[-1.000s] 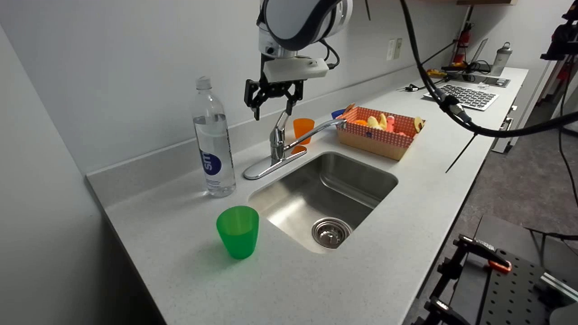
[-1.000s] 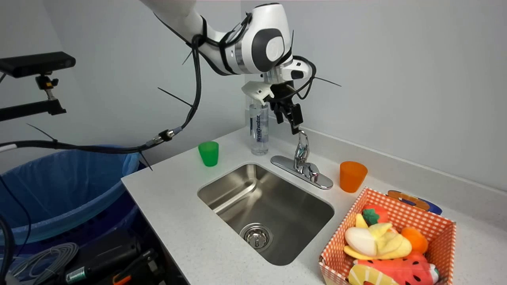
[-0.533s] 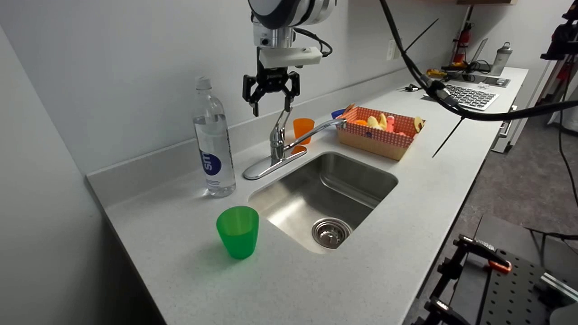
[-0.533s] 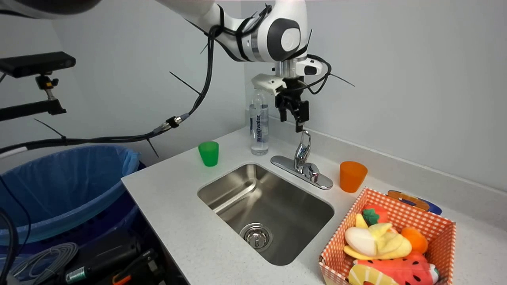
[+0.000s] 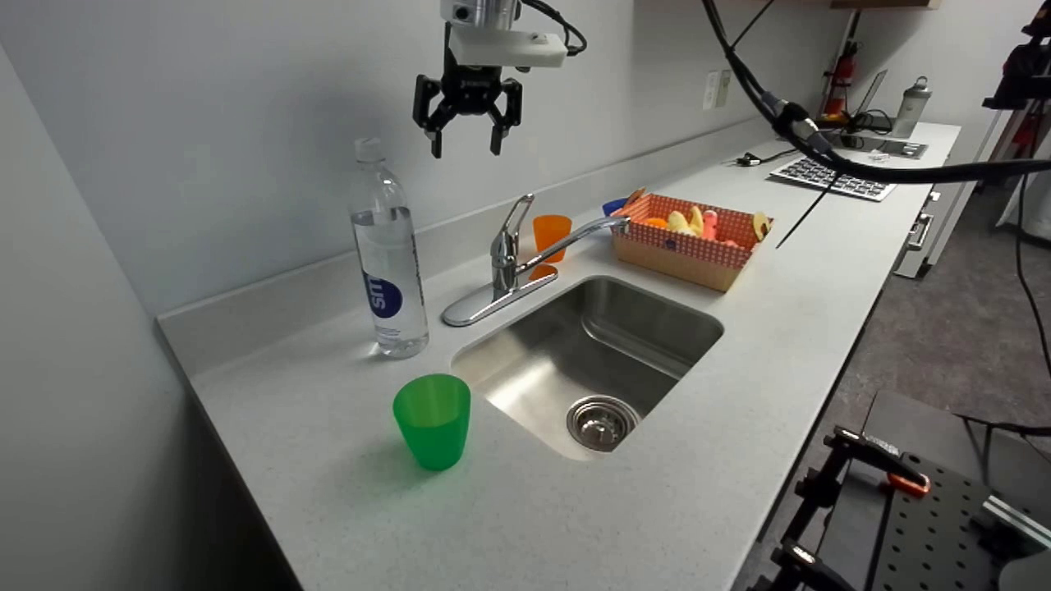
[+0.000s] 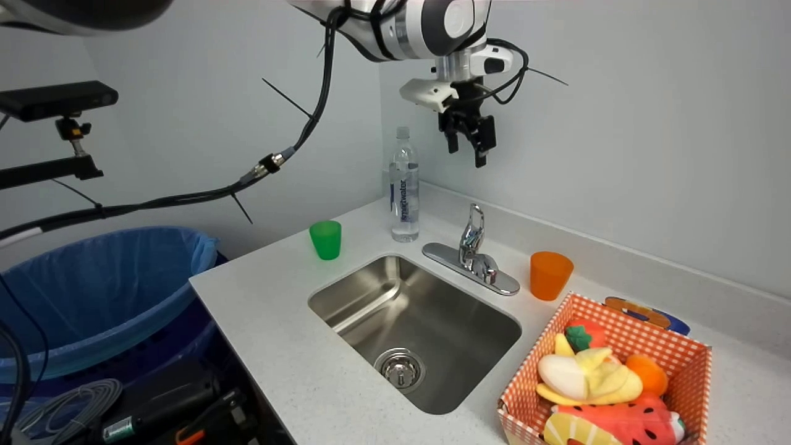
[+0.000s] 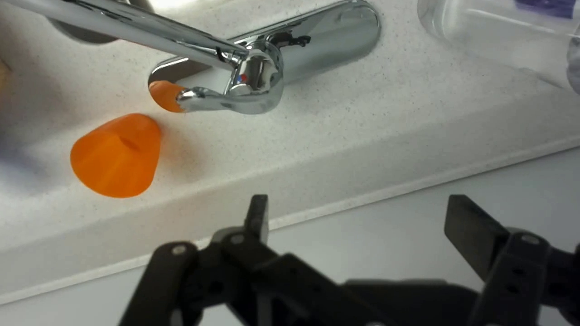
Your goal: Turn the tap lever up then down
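Note:
The chrome tap lever (image 5: 512,220) tops the small faucet behind the sink. It slants upward, and its loop shape shows in an exterior view (image 6: 473,230). In the wrist view the tap lever (image 7: 206,98) points left from the faucet body, below the spout (image 7: 149,29). My gripper (image 5: 465,151) is open and empty, high above the faucet and apart from the lever. It also hangs above the lever in an exterior view (image 6: 466,156). In the wrist view both fingers of the gripper (image 7: 355,210) are wide apart with only wall and backsplash behind them.
A clear water bottle (image 5: 390,279) stands left of the faucet. A green cup (image 5: 433,423) is by the sink (image 5: 608,345). An orange cup (image 6: 550,276) and a checked basket of toy food (image 6: 516,386) stand on the faucet's other side. The wall is close behind.
My gripper has risen from the lever's tip and is now well above it, apart from it. The lever itself looks much the same. The cups, bottle and basket have not moved.

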Robot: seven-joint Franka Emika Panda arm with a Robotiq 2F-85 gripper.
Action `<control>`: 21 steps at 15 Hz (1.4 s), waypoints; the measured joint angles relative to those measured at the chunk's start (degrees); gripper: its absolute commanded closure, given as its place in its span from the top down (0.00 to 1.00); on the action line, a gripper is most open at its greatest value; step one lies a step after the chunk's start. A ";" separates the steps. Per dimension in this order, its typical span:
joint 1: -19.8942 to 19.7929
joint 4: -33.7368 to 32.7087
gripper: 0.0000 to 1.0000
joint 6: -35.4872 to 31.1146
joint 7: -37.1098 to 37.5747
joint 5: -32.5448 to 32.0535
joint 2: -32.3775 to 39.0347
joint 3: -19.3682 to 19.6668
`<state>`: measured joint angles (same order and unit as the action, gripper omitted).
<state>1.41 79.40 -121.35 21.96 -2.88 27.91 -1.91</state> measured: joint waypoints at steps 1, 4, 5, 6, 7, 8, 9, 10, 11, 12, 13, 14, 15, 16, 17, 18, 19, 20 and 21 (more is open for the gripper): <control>0.28 -0.57 1.00 0.00 0.23 0.00 0.32 0.35; 0.69 -2.33 1.00 0.00 1.22 -0.04 2.17 2.42; 0.68 -2.92 1.00 0.04 1.56 -0.04 2.99 3.29; 0.66 -3.35 1.00 0.05 1.80 -0.04 3.73 4.11; 0.60 -3.69 1.00 0.05 1.85 -0.04 4.39 4.78; 0.56 -3.88 0.90 0.05 1.85 -0.04 4.98 5.27; 0.56 -3.89 0.74 0.05 1.85 -0.04 5.45 5.52; 0.57 -3.88 0.66 0.05 1.85 -0.04 5.90 5.55; 0.68 -3.79 0.58 0.04 1.85 -0.04 6.32 5.50; 0.84 -3.69 0.49 0.04 1.85 -0.04 6.69 5.39; 1.05 -3.48 0.42 0.02 1.85 -0.04 6.96 5.31; 1.33 -3.10 0.36 0.01 1.85 -0.04 7.11 5.28; 1.62 -2.68 0.27 0.01 1.89 -0.04 7.22 5.28; 1.88 -2.26 0.20 0.01 2.10 -0.04 7.31 5.28; 2.05 -1.82 0.12 0.01 2.54 -0.04 7.34 5.31; 2.12 -1.39 0.05 0.01 3.07 -0.04 7.35 5.34; 2.12 -1.00 0.00 0.01 3.61 -0.04 7.34 5.40; 2.12 -0.65 0.00 0.01 4.09 -0.04 7.34 5.51; 2.12 -0.29 0.00 0.01 4.44 -0.04 7.31 5.61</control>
<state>3.52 79.11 -121.34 26.39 -2.92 35.22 3.70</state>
